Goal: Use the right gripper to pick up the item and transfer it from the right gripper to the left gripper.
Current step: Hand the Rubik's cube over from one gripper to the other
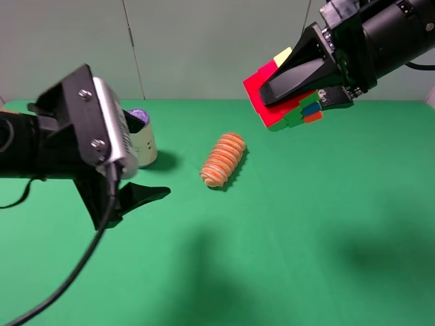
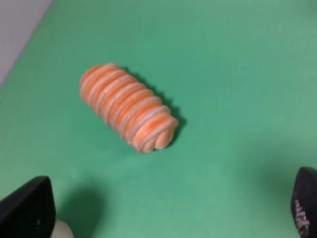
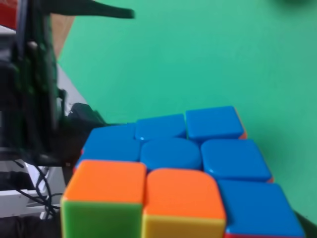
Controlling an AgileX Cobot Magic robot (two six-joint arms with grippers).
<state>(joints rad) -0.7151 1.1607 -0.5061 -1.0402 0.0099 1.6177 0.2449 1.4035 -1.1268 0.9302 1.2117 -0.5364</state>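
Note:
The item, a multicoloured puzzle cube, hangs high over the right half of the green table. My right gripper is shut on it, with one black finger lying across its near face. In the right wrist view the item fills the lower part, showing blue and orange squares. My left gripper hangs over the left of the table, open with nothing between its fingers, well apart from the item. The left wrist view shows only the tips of its two fingers.
A ribbed orange roll lies in the middle of the green table; the left wrist view also shows the roll. A purple-lidded can stands behind the left arm. The left arm's black cable trails toward the front left.

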